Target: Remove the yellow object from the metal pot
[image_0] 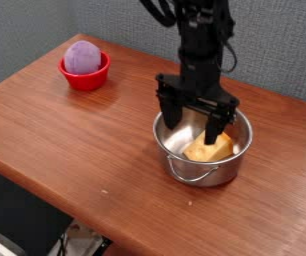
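At the far left corner of the table (62,130) sits a small red bowl (85,72) with a purple egg-shaped thing (80,54) standing in it; how deep the egg goes down, the bowl's wall hides. Both are well apart from the rest. The wooden top runs on bare from there toward the middle, with open room in front of and left of the pot. The near edge of the table cuts slantwise across the lower left, and below it all is dark, apart from some clutter too dim to make out.

Right of the middle stands the metal pot (200,168), shiny steel, round, with a small loop handle showing at its near rim. The black arm comes down from the top edge, where its upper part is cut off. The tool (199,127) points straight down with its two fingers spread wide, holding nothing, their ends dipped inside the pot's mouth. The yellow object (207,149) lies inside the pot toward the right wall, a flat yellow-orange wedge, partly covered by the right finger. Whether a fingertip touches it, I cannot tell. The pot stands with more bare wood to its right, running on out of the picture.
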`<state>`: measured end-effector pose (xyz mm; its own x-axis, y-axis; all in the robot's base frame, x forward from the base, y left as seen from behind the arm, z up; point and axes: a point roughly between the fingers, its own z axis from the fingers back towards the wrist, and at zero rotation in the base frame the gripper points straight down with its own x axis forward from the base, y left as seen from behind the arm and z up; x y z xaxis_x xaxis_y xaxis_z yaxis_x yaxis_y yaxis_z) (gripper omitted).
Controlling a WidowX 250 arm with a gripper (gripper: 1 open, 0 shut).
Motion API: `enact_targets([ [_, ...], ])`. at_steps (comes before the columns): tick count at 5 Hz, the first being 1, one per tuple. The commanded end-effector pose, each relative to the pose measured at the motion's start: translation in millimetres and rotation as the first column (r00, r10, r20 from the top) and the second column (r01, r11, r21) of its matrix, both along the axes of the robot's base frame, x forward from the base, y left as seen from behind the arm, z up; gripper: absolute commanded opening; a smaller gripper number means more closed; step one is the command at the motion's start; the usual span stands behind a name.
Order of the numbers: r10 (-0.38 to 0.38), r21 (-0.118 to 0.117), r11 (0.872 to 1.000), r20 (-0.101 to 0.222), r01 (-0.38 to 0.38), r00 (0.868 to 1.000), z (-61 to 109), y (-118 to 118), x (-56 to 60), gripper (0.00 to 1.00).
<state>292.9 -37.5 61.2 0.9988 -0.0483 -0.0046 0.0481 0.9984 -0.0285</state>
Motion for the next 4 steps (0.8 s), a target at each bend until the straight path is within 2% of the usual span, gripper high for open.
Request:
enact_targets([
  [1,-0.011,0.005,1.0,0.011,0.01,1.0,-5.5,-3,3.3,1.0],
  [2,-0.008,0.015,1.0,-0.001,0.008,1.0,-16.1,-3,4.9,1.0],
  [3,-0.007,0.02,1.0,-0.007,0.007,1.0,-23.9,-3,6.8,0.0],
  [4,-0.01,0.025,1.0,-0.008,0.01,1.0,-26.7,-2,7.3,0.0],
])
